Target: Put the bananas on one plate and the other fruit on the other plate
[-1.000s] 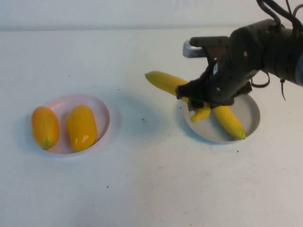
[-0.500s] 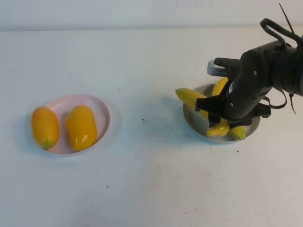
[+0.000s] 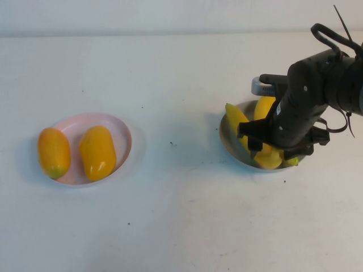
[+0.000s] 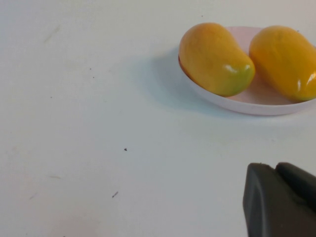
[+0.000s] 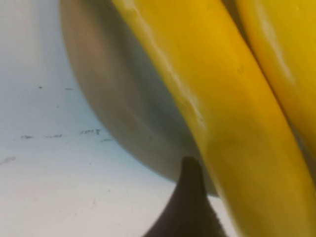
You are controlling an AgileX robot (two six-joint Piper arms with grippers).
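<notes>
Two yellow bananas [image 3: 235, 117] [image 3: 264, 106] lie side by side on the grey plate [image 3: 228, 143] at the right. My right gripper [image 3: 276, 152] is low over them, open, straddling the nearer banana [image 5: 222, 113]. One dark finger [image 5: 190, 197] stands just beside that banana, over the plate's rim [image 5: 123, 123]. Two orange-yellow fruits [image 3: 54, 152] [image 3: 97, 152] rest on the pink plate [image 3: 122, 133] at the left. In the left wrist view my left gripper [image 4: 276, 165] is shut and empty, a short way from the pink plate [image 4: 247, 103] and its fruits [image 4: 215, 58] [image 4: 284, 59].
The white tabletop [image 3: 176, 198] stretches between the two plates, with only small dark specks on it. The table's far edge [image 3: 170, 35] runs along the back. The left arm is out of the high view.
My right gripper swung the held banana round and lowered it onto the grey plate beside the other banana. Its jaws have widened. The left gripper and pink plate are unchanged.
</notes>
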